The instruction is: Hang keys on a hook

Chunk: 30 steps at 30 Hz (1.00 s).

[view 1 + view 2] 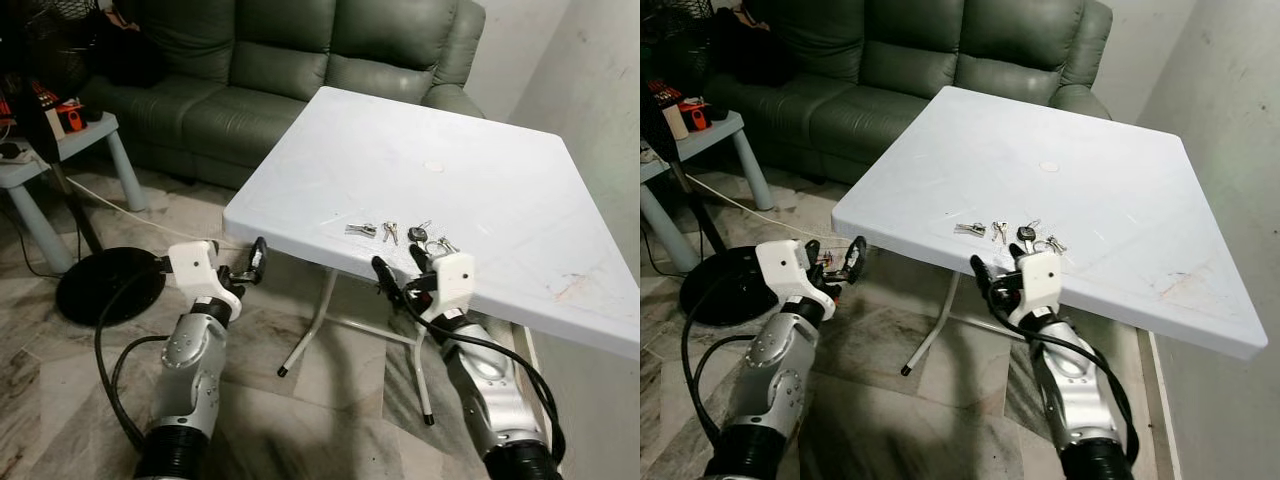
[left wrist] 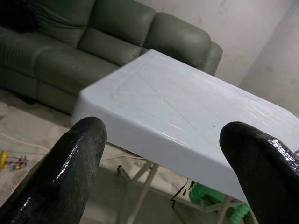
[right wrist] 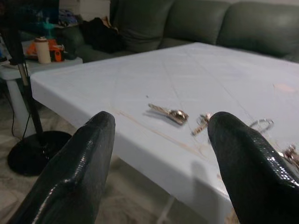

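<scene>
Both silver arms reach forward from the lower edge of the head views, and each one ends in two long black fingers that stand wide apart and hold nothing. At the near edge of the white table (image 1: 520, 170) is the right gripper (image 1: 398, 264), with its fingertips just before the rim and a little above the top, pointed toward the keys (image 1: 403, 233). These keys lie in a short row on the table top, close to the near edge: one flat key piece (image 3: 168, 112) at the left end, two small keys beside it, and a bunch with a ring and a dark fob at the right end. They rest flat and nothing touches them. The left gripper (image 1: 252, 263) hovers lower, beside the table's near left corner, over the marbled floor (image 1: 60, 380). Behind the table stands a green sofa (image 1: 300, 60), and to the left are a small pale side table (image 1: 85, 140) and a round black base (image 1: 105, 283) of some stand. No hook can be found in these pictures. It seems the task is at its very beginning: the keys are not yet picked up, and the grasp, the carrying and the hanging on a hook all remain.
</scene>
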### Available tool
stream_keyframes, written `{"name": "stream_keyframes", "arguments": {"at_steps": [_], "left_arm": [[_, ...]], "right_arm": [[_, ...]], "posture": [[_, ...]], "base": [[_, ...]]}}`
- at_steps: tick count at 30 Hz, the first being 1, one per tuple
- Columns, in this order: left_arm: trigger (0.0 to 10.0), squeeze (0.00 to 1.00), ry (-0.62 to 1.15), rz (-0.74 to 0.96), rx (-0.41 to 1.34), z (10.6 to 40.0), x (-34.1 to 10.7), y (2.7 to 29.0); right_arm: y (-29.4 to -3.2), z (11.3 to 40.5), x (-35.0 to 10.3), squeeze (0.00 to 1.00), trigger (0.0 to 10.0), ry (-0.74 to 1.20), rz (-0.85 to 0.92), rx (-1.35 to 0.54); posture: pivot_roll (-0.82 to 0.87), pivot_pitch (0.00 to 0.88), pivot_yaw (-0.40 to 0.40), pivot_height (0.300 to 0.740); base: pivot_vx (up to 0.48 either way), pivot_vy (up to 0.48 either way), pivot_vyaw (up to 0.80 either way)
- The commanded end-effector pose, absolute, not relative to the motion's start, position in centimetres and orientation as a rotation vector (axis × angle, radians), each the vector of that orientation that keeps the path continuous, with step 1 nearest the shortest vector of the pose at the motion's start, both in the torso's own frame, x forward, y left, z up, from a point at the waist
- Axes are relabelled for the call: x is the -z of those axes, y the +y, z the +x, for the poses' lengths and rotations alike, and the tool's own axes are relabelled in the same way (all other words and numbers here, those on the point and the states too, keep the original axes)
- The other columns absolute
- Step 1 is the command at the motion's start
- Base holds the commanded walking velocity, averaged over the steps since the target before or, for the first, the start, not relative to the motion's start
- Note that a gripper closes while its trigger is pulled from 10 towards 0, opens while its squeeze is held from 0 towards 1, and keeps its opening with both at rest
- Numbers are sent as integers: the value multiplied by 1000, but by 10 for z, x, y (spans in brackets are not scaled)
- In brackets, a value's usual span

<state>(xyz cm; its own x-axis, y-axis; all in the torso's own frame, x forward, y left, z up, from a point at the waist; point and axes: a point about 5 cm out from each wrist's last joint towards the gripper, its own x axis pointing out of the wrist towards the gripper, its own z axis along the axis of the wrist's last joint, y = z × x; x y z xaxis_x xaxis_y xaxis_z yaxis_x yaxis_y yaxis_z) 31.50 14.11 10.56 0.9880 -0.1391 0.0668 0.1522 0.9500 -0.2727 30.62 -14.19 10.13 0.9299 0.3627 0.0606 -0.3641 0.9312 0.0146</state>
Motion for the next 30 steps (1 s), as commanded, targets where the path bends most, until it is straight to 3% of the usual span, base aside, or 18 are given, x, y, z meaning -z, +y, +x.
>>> {"name": "stream_keyframes", "arguments": {"at_steps": [1, 30], "left_arm": [[10000, 0, -41, -272, 173, 315, -107, 135], [10000, 0, -44, -254, 176, 317, -109, 135]], "right_arm": [[-147, 308, -102, 0, 10000, -48, 31, -358], [-144, 311, -101, 0, 10000, -41, 41, -356]], "posture": [[26, 0, -101, 715], [34, 0, -96, 715]], "base": [[0, 0, -756], [0, 0, -733]]}}
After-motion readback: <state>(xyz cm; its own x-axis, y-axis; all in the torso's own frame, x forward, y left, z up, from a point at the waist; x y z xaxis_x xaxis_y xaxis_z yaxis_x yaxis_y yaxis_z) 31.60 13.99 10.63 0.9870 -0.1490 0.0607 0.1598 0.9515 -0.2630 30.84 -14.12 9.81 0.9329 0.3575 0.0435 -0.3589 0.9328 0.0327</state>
